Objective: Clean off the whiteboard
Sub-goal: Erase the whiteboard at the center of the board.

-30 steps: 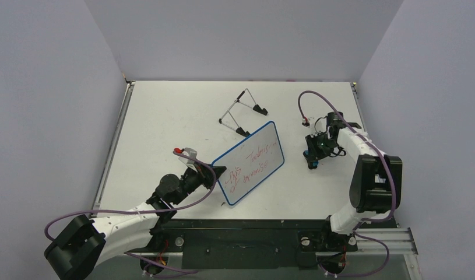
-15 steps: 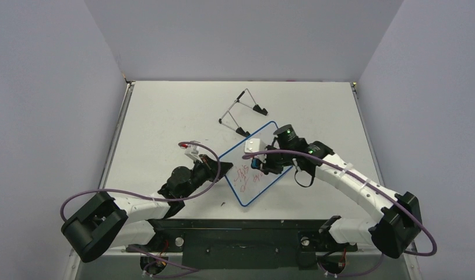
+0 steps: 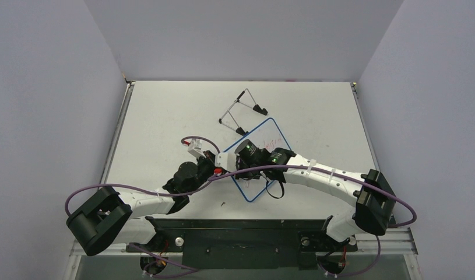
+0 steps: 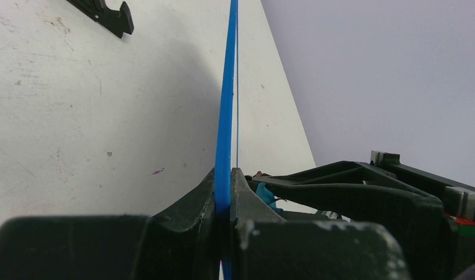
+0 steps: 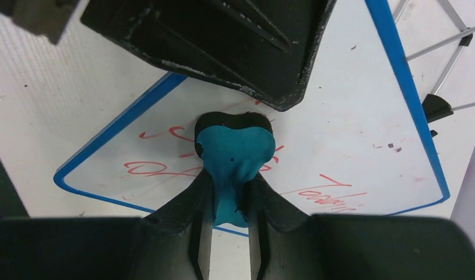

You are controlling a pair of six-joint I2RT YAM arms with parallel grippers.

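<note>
Tightly, left pincer clamps the whiteboard edge.

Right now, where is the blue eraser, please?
The eraser sits centre of the right wrist view, clamped in the right pincer, over the whiteboard's red writing.

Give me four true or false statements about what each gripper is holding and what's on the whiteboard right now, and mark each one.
1. The left gripper is clamped on the whiteboard by its edge. True.
2. The right gripper holds a red marker. False: it grips a blue eraser.
3. Red writing shows on the board's face. True.
4. The whiteboard rests on the wire stand. False: the stand carries nothing; the left gripper holds the board.
</note>
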